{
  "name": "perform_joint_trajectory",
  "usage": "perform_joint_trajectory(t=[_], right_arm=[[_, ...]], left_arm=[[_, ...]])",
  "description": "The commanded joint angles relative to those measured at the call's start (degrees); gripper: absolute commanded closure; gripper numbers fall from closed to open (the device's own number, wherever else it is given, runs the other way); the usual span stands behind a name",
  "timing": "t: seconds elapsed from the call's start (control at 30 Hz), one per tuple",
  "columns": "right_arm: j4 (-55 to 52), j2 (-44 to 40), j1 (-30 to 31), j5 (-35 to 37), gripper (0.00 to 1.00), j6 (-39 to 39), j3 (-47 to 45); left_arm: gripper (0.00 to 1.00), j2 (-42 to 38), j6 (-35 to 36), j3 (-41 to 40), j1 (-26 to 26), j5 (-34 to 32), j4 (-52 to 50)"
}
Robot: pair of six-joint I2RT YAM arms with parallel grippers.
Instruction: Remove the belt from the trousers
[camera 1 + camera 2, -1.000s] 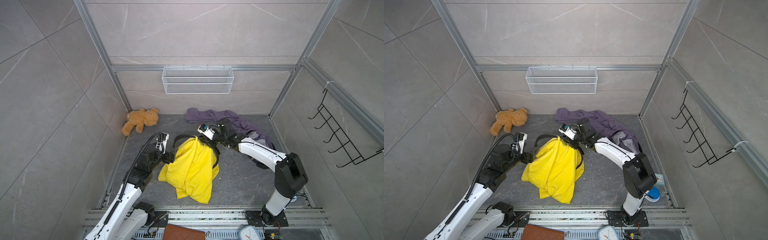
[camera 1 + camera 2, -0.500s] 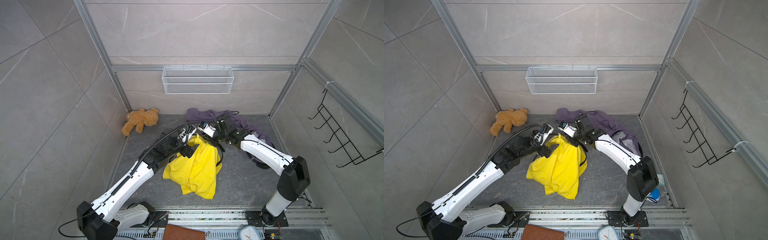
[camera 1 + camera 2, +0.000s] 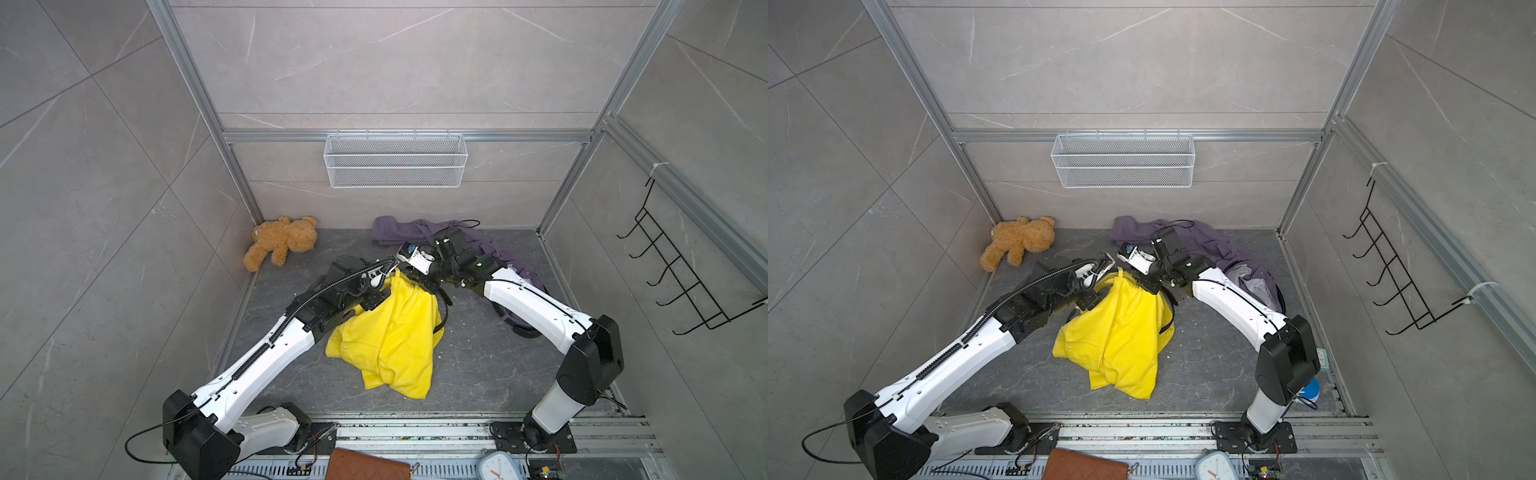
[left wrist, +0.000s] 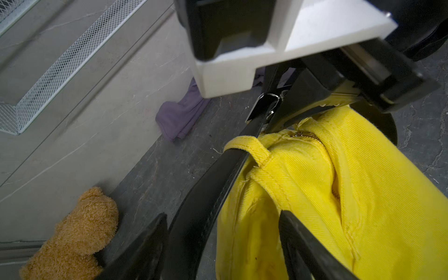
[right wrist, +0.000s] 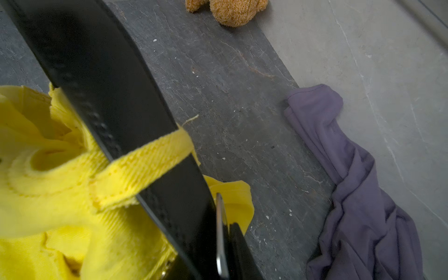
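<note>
Yellow trousers (image 3: 395, 340) (image 3: 1117, 332) hang bunched from a black belt (image 4: 206, 194) (image 5: 109, 84) that still runs through a yellow belt loop (image 4: 257, 151) (image 5: 143, 164). My right gripper (image 3: 419, 282) (image 3: 1148, 286) (image 5: 218, 254) is shut on the belt at its silver buckle (image 4: 269, 101) and holds the waistband up off the floor. Just beside it, my left gripper (image 3: 374, 297) (image 3: 1090, 301) (image 4: 221, 218) stands open. Its jaws straddle the belt strap and the yellow waistband, with gaps on both sides. A further stretch of the belt (image 3: 442, 316) loops behind the trousers.
A brown teddy bear (image 3: 282, 245) lies at the back left of the dark floor (image 3: 478, 365). A purple garment (image 3: 415, 228) is heaped at the back right, under my right arm. A wire basket (image 3: 395, 162) hangs on the back wall, a hook rack (image 3: 681, 282) on the right wall.
My left arm has swung in from the left to the waistband beside the right gripper, and its jaws have narrowed. The right gripper has kept hold of the belt, drawing the trousers slightly back.
</note>
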Motion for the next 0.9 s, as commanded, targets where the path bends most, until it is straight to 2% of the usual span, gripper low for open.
perform_joint_trajectory(t=[0.0, 0.13, 0.27, 0.37, 0.63, 0.67, 0.73, 0.77, 0.87], right_arm=[[0.13, -3.11, 0.50, -0.88, 0.94, -0.65, 2.87], [-0.50, -3.38, 0.94, -1.14, 0.94, -0.91, 2.80], [-0.85, -4.32, 0.87, -0.87, 0.94, -1.19, 2.18], [-1.12, -4.91, 0.98, -1.22, 0.94, -1.40, 2.03], [-0.79, -4.97, 1.20, -2.87, 0.94, -1.38, 1.83], [-0.54, -5.14, 1.20, -3.04, 0.94, -1.30, 1.48], [-0.22, -5.58, 1.28, -3.95, 0.94, -1.14, 0.90], [-0.16, -5.65, 1.16, -4.11, 0.94, -1.16, 0.74], [-0.31, -5.97, 1.17, -4.38, 0.92, -1.03, 0.42]], left_arm=[[0.25, 1.09, 4.33, 2.36, -0.38, -2.98, 3.93], [0.28, 2.66, 5.36, 2.42, -0.35, -3.88, 7.45], [0.46, 3.30, 7.11, 1.80, -0.41, -5.47, 9.79], [0.51, 3.91, 7.93, 1.69, -0.38, -4.92, 9.53], [0.78, 5.99, 7.25, 2.35, -0.42, -3.53, 9.16], [0.78, 6.09, 7.10, 2.14, -0.34, -3.75, 9.34], [0.68, 5.88, 6.68, 1.04, -0.25, -4.24, 10.61], [0.68, 5.67, 6.35, 0.33, -0.03, -4.17, 11.21], [0.84, 4.67, 4.88, -0.95, 0.90, -2.85, 12.25]])
